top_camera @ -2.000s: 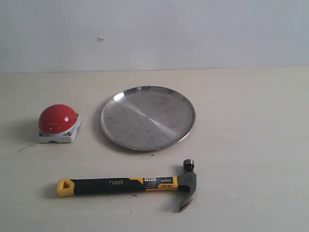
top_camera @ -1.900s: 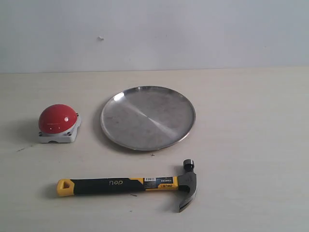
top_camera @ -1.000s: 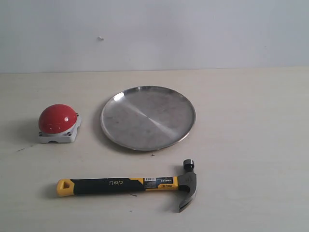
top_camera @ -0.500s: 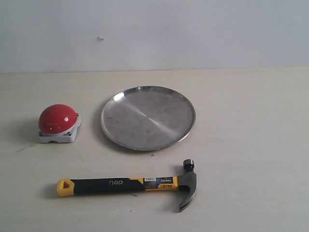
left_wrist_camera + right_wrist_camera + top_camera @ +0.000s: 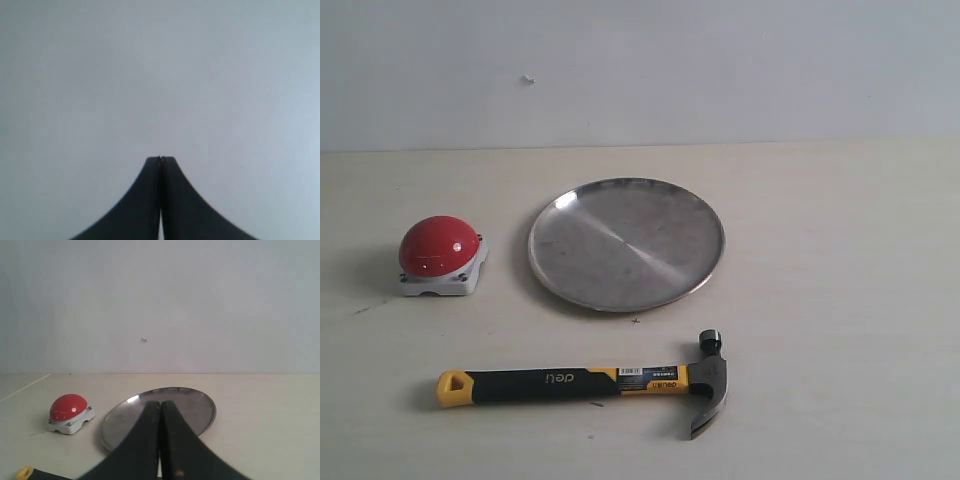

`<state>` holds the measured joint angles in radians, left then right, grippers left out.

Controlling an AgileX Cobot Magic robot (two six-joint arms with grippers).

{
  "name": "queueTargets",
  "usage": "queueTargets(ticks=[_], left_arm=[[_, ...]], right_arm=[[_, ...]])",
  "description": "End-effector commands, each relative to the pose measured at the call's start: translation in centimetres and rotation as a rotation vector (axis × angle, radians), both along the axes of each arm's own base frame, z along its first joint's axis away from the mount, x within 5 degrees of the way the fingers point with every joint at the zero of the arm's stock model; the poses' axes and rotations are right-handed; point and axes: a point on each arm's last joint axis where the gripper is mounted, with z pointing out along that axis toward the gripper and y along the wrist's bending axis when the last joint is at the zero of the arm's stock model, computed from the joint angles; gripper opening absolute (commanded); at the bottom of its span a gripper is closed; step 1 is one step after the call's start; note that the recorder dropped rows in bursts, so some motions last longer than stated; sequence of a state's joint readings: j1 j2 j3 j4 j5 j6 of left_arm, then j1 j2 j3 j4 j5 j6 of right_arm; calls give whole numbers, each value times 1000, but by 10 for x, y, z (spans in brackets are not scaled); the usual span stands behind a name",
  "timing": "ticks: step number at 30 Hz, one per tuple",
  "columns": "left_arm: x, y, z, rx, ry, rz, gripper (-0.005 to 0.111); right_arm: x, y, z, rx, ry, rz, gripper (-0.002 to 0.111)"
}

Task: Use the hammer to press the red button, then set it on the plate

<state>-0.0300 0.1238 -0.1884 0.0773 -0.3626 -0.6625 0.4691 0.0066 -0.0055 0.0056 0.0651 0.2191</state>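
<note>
Nothing has moved since the earlier frames: in the exterior view the hammer (image 5: 580, 381), the red button (image 5: 440, 245) and the plate (image 5: 625, 245) lie exactly where they lay, and no arm has come into that view.

The hammer lies flat on the table (image 5: 840, 300), untouched, at about 6 o'clock from the plate and clear of its rim. Its long axis runs from 9 o'clock to 3 o'clock — the yellow butt at the 9 end, the dark head at the 3 end with the claw turned toward the camera. From the black grip the button sits at roughly 10 o'clock, well apart, and the plate at about 1 o'clock. So once the hammer is lifted, it has to travel up and toward 10 o'clock to reach the dome.

The left gripper (image 5: 160, 160) has its fingers pressed together on nothing, and its camera shows only a blank pale surface. The right gripper (image 5: 160, 404) is likewise closed and empty, but its camera takes in the button (image 5: 68, 407), the plate (image 5: 200, 410) and the yellow butt of the hammer (image 5: 22, 473).

Which arm is truly nearer cannot be told, since neither shows in the exterior view. By my judgement the right one is better aimed at the work — it would have to spread its fingers and come down across the handle.
</note>
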Motion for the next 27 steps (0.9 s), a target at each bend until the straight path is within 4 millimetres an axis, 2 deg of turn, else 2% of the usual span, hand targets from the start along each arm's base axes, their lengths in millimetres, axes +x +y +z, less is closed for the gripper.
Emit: queueTargets(ticks=[1,4,7,9,13,17,21,22,25,27], left_arm=[[29,-6,52,283,163,66,0],[65,-7,67,393,327,88,0],[101,-19,60,503,427,23,0],[123,-30,50,568,493,-30,0],[167,-50,15,701,683,-67,0],[202,-59,-15,936,906,81,0],[219,-61,-37,1478,1234,238,0],[221,-60,-41,1557,1337,241,0],[220,-74,-48,1667,1566,21,0],[217,-93,-50,1632,1589,-227,0]], right_arm=[[0,0,-1,-7,-15,-6,0],[0,0,-1,-7,-15,-6,0],[0,0,-1,-7,-15,-6,0],[0,0,-1,-7,-15,-6,0],[0,0,-1,-7,-15,-6,0],[0,0,-1,-7,-15,-6,0],[0,0,-1,-7,-15,-6,0],[0,0,-1,-7,-15,-6,0],[0,0,-1,-7,-15,-6,0],[0,0,-1,-7,-15,-6,0]])
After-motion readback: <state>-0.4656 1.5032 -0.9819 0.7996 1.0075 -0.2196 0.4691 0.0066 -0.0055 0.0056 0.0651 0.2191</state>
